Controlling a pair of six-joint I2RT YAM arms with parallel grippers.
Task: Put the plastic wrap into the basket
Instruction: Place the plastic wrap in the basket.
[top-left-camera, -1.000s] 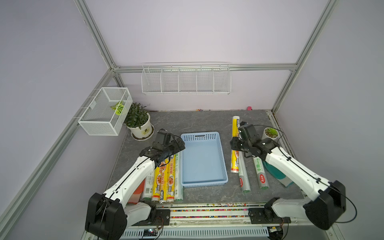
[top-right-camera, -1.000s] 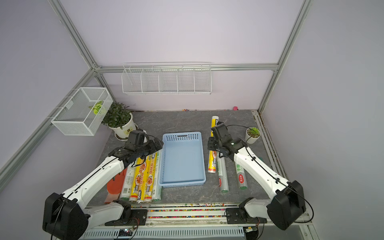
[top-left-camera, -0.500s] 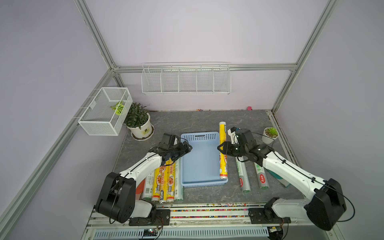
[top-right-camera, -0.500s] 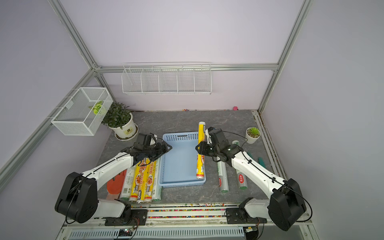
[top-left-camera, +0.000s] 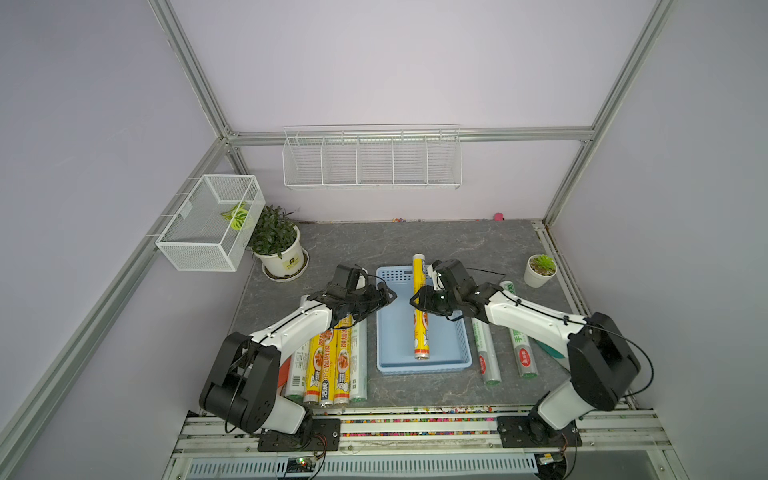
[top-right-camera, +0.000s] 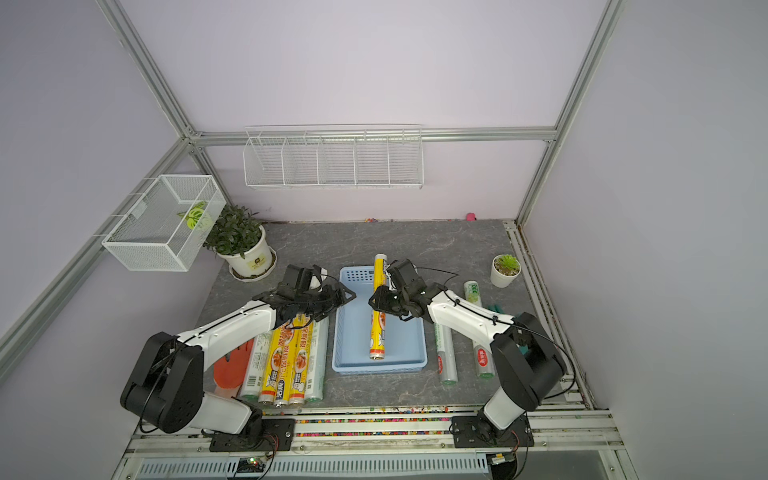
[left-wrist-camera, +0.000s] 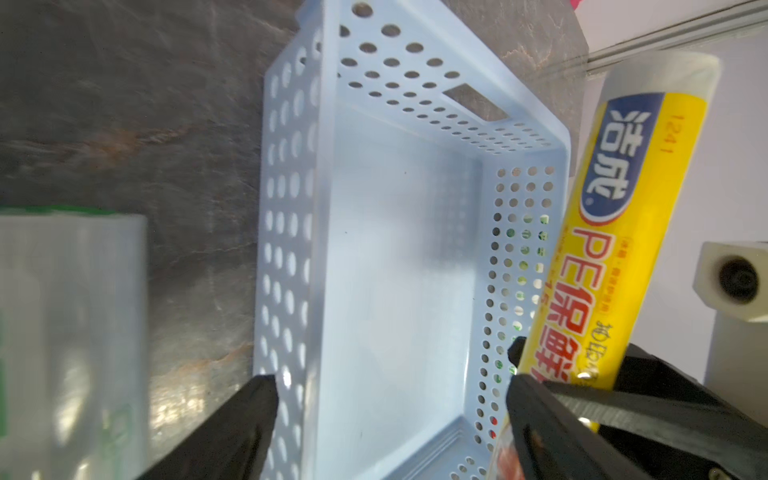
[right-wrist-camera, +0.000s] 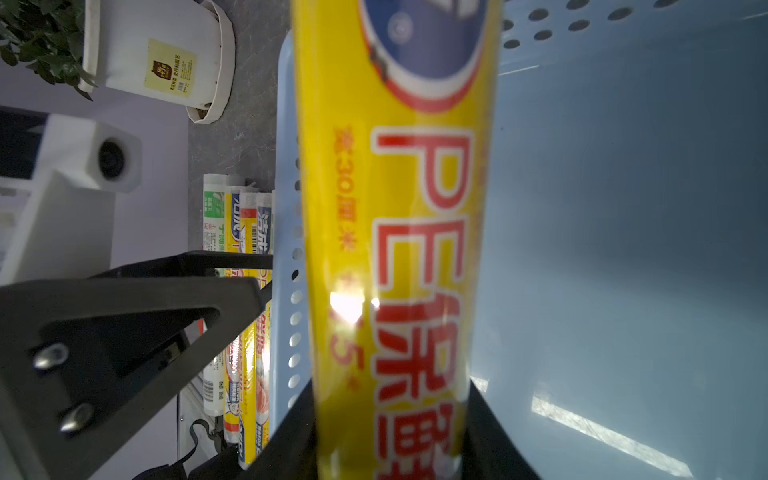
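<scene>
The task is barely begun: no roll lies free in the shallow light-blue perforated plastic basket (top-left-camera: 384, 332) at mid-frame. The right hand (top-left-camera: 420, 302) is clenched around one long slim yellow roll of plastic wrap (top-left-camera: 421, 340), held lengthwise over the basket with its far end past the upper rim. The left hand (top-left-camera: 380, 307) is spread and empty at the basket's left rim. Five rolls (top-left-camera: 332, 361) lie on the grey desk (top-left-camera: 457, 245) left of the basket, and two clear-white green-printed rolls (top-left-camera: 486, 353) lie to its right. The held roll is glossy, with red lettering, a blue logo and a white end.

The plastic wrap (top-left-camera: 420, 336) is yellow with red lettering, the basket (top-left-camera: 392, 345) light-blue.
</scene>
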